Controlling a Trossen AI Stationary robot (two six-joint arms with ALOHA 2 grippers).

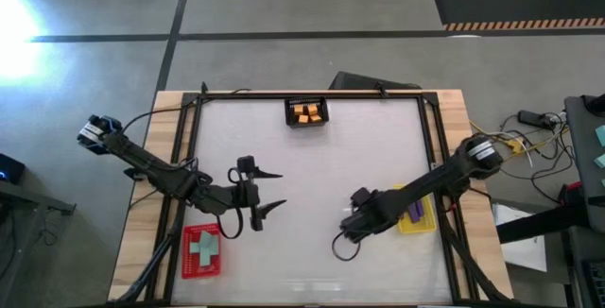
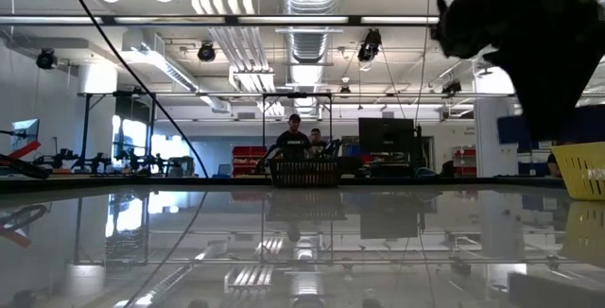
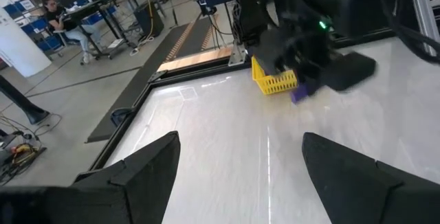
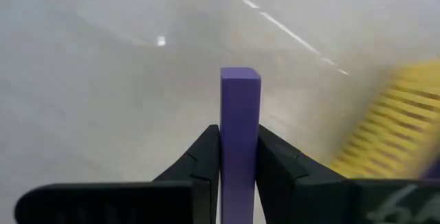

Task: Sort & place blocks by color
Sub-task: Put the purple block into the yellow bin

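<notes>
The right tool (image 4: pixel 239 157) pinches a purple block (image 4: pixel 240 124) between its two dark, wedge-shaped fingers (image 4: pixel 196 159). The block is a smooth, square-ended bar standing upright in the grip, its flat top face clear above the fingertips. Just beside it is the yellow tray (image 4: pixel 392 131), a ribbed plastic basket with slotted walls. From above, this tool sits low over the white counter (image 1: pixel 312 157) at the yellow tray's inner edge (image 1: pixel 427 221), and another purple block (image 1: pixel 416 212) lies in that tray.

The left tool (image 1: pixel 269 190) hovers left of the counter's middle with its fingers (image 3: pixel 141 165) spread wide, nothing between them. Near it, at the counter's near left corner, the red tray (image 1: pixel 185 251) holds teal blocks (image 1: pixel 203 247) laid in a cross.

The counter top is a glossy white sheet that mirrors the ceiling lights, framed by black rails with bare wood borders (image 1: pixel 170 157) at the sides. The broad stretch between the two arms is open surface.

Farther off, at the middle of the far edge, a black tray (image 1: pixel 307 112) carries orange blocks (image 1: pixel 308 113). Beyond the counter, people (image 2: pixel 294 138) stand in the room and another sits at a desk (image 3: pixel 58 21).
</notes>
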